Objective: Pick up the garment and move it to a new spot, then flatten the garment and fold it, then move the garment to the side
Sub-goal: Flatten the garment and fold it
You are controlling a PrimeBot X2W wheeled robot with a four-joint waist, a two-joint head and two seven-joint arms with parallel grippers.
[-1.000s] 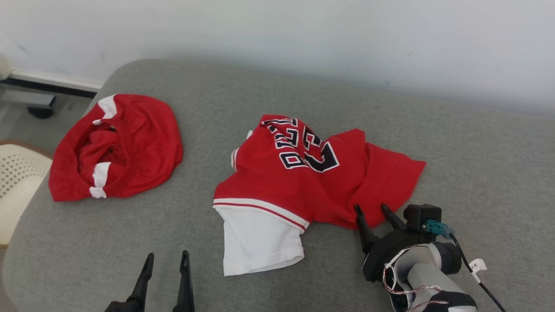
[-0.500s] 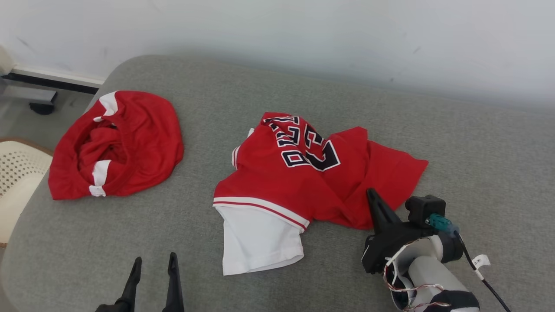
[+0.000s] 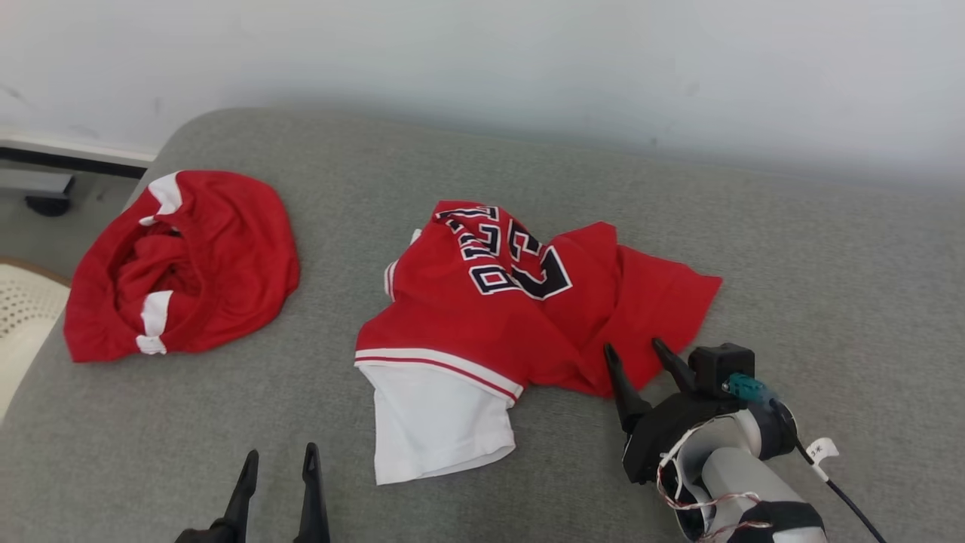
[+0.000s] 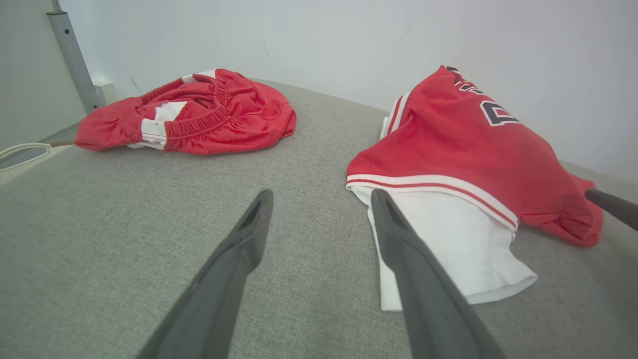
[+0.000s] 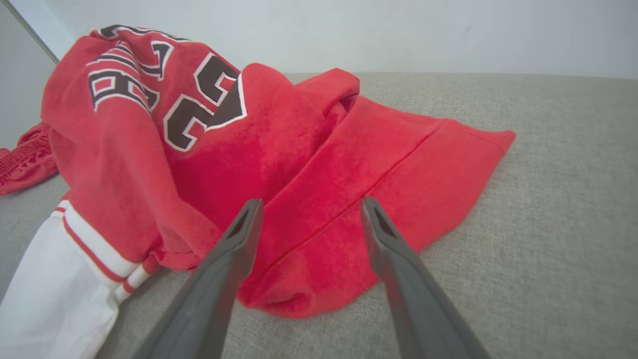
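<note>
The garment (image 3: 482, 317) is a crumpled red jersey with black-and-white numbers and a white sleeve (image 3: 437, 422), lying mid-cushion on the grey surface (image 3: 188, 422). My right gripper (image 3: 633, 347) stands open at the jersey's near right hem. In the right wrist view the two fingers of the right gripper (image 5: 310, 202) straddle a red fold of the jersey (image 5: 279, 149), with nothing pinched. My left gripper (image 3: 280, 452) is open and empty, low over bare grey fabric. In the left wrist view the left gripper (image 4: 321, 194) sits just left of the jersey's (image 4: 468, 144) white sleeve.
A second red garment, bunched shorts (image 3: 226, 249) with white trim, lies near the cushion's far left corner, also in the left wrist view as shorts (image 4: 239, 114). A pale wall runs behind. A white perforated chair (image 3: 19, 317) and the floor lie past the left edge.
The right gripper's fingers, pressed together half a second ago at the jersey's hem, now stand apart again. The head camera has shifted slightly; the jersey lies as before.
</note>
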